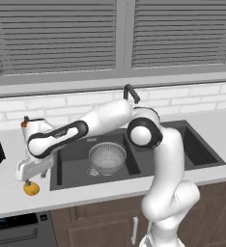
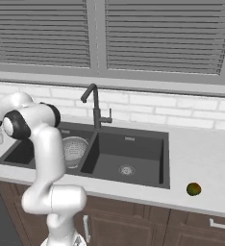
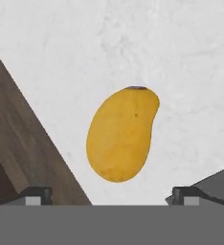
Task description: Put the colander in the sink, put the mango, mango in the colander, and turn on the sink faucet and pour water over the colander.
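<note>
On the pale speckled counter (image 1: pixel 8 193), near its front edge and left of the sink (image 1: pixel 134 154), lies the yellow mango (image 1: pixel 31 188), smooth and bean-shaped with a small dark stem end; the hand view shows it whole (image 3: pixel 122 135), while the left base view gives just its orange-yellow lower part under the hand. The pincer (image 3: pixel 109 196) hangs right above it, jaws spread wide, one dark fingertip (image 3: pixel 35 195) on each side of the fruit and nothing held; whether the tips touch the fruit I cannot tell. Farther back, the silvery perforated colander (image 1: pixel 107 157) sits upright in the left basin of the matte dark grey double sink, and the right base view shows part of it (image 2: pixel 75 150) behind the arm. That view also shows the darker greenish mango (image 2: pixel 193 189), round and small, on the counter right of the sink, well apart from the pincer. At the far rim stands the tall dark gooseneck faucet (image 2: pixel 94 108) with its side lever, before white brick tiles (image 2: pixel 181 113) and grey slatted blinds (image 2: pixel 157 33)
</note>
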